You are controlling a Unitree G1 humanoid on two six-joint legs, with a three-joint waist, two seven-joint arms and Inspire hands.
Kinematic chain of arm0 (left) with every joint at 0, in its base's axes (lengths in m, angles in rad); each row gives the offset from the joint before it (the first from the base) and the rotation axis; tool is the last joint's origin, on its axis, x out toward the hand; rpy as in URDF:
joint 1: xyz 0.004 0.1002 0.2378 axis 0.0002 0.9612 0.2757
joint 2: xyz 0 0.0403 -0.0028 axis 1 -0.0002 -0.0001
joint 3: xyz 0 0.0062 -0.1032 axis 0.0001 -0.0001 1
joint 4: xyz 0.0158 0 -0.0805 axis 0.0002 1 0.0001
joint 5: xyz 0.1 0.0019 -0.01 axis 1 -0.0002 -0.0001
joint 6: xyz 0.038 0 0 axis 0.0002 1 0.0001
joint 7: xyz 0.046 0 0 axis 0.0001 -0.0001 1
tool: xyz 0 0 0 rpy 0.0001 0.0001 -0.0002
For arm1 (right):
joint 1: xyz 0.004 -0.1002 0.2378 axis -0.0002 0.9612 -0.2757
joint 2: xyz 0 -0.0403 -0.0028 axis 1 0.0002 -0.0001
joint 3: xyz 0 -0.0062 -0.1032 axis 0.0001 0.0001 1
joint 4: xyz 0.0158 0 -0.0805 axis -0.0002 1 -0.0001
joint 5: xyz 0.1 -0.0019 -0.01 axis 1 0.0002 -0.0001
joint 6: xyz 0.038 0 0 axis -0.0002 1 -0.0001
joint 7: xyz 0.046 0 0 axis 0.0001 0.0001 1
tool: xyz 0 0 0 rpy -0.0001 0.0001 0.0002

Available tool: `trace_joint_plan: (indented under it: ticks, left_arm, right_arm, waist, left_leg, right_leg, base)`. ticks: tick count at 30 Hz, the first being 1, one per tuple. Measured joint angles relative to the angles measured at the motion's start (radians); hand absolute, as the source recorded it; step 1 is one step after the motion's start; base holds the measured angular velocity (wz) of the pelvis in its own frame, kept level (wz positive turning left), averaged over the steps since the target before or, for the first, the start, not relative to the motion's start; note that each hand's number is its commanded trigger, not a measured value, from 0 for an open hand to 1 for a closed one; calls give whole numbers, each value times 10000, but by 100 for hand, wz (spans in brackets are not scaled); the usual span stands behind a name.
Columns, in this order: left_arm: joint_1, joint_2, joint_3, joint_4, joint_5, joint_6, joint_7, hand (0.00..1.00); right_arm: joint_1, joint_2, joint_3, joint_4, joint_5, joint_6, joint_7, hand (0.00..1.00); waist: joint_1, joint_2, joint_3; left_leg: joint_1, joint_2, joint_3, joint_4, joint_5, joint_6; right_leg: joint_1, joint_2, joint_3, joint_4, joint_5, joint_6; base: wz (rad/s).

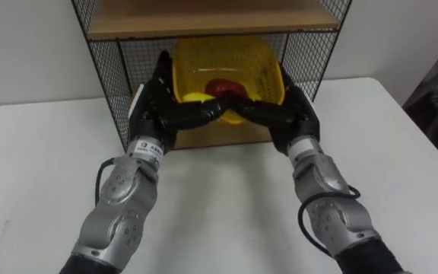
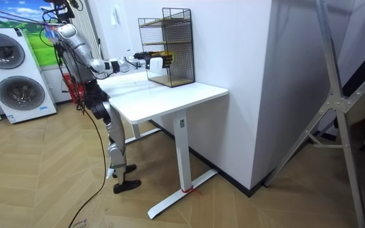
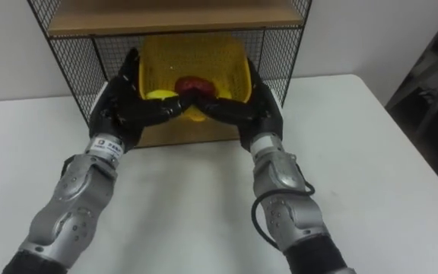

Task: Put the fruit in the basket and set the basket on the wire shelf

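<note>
Left hand (image 1: 158, 105) and right hand (image 1: 291, 108) each wrap a near corner of basket (image 1: 226, 55), fruit (image 1: 220, 87) inside. Slide level, deep into shelf (image 1: 204, 19), release both together.

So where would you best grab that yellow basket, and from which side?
By its two front corners, one hand each, coming from the front. The yellow basket is in the lower bay of the wire shelf: mesh closes the sides, a wooden board covers the top, so only the front is open. The left hand and right hand wrap those corners.
</note>
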Motion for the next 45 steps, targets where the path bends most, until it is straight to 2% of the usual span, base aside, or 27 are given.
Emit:
trace_joint_plan:
  ticks: [4, 9, 14, 18, 22, 25, 27, 35, 44, 45]
  left_arm:
    - [-495, -50, 54, 542, -225, 253, 291, 0]
    - [-1188, -152, 234, 1628, -544, 973, 653, 0]
    - [-1319, -187, 475, 1767, -534, 1471, 680, 0]
    - [-1862, -250, 895, 2362, -544, 1760, 684, 0]
    - [-1963, -242, 1000, 2464, -540, 1872, 813, 0]
    - [-1967, -276, 997, 2724, -537, 2131, 814, 0]
    - [-1967, -268, 999, 2843, -491, 2355, 815, 0]
    - [-2068, -229, 1021, 2919, -361, 2541, 870, 0]
    - [-2065, -10, 1148, 3134, -175, 2622, 843, 0]
    - [-2044, -9, 1174, 3127, -150, 2639, 841, 0]
  right_arm:
    - [-911, -27, -53, 803, 109, 202, -426, 0]
    - [-1522, -27, -196, 1575, 125, 622, -807, 0]
    - [-1885, -26, -262, 2018, 127, 978, -848, 0]
    - [-2653, -6, -750, 2980, 151, 1063, -752, 0]
    - [-3137, -21, -984, 3535, 268, 1191, -767, 0]
    - [-3180, -9, -995, 3716, 244, 1383, -765, 0]
    - [-3179, -5, -995, 3851, 224, 1664, -738, 0]
    - [-3173, -6, -1008, 3906, 215, 2138, -598, 0]
    - [-2906, -61, -1032, 3898, 144, 2138, -341, 0]
    - [-2845, -89, -1032, 3882, 122, 2142, -300, 0]
  waist:
    - [25, 6, -3]
    - [170, 50, -16]
    - [211, 131, -47]
    - [232, 192, -78]
    - [237, 252, -116]
    - [235, 266, -115]
    - [240, 265, -116]
    - [207, 264, -117]
    - [184, 262, -123]
    - [207, 261, -142]
  left_leg:
    - [105, -2, -14, -46, 33, -3]
    - [147, -3, -34, -53, 33, -6]
    - [106, 3, -34, -49, 46, -7]
    - [184, -2, -42, -55, 71, 2]
    - [265, -24, -42, -184, 116, -5]
    - [318, -23, -52, -199, 119, -11]
    - [299, -29, -75, -191, 97, -46]
    - [254, -63, -229, -184, 136, -21]
    - [277, -85, -306, -187, 144, -32]
    - [275, -89, -306, -203, 149, -39]
  right_leg:
    - [101, -4, -28, -9, 1, -6]
    - [148, -11, -65, -10, -13, -12]
    - [125, -12, -72, 6, 20, -43]
    - [206, -111, -282, -1, 27, -56]
    - [238, -105, -273, -1, 27, -55]
    - [300, -98, -279, -13, 19, -56]
    - [290, -93, -290, -17, -8, -47]
    - [318, -86, -314, -5, -8, -64]
    - [349, -76, -312, 1, -15, -64]
    - [334, -75, -311, 6, -16, -64]
  base:
    - [2]
    - [0]
    - [0]
    - [0]
    - [0]
    - [0]
    - [0]
    - [6]
    - [2]
    - [0]
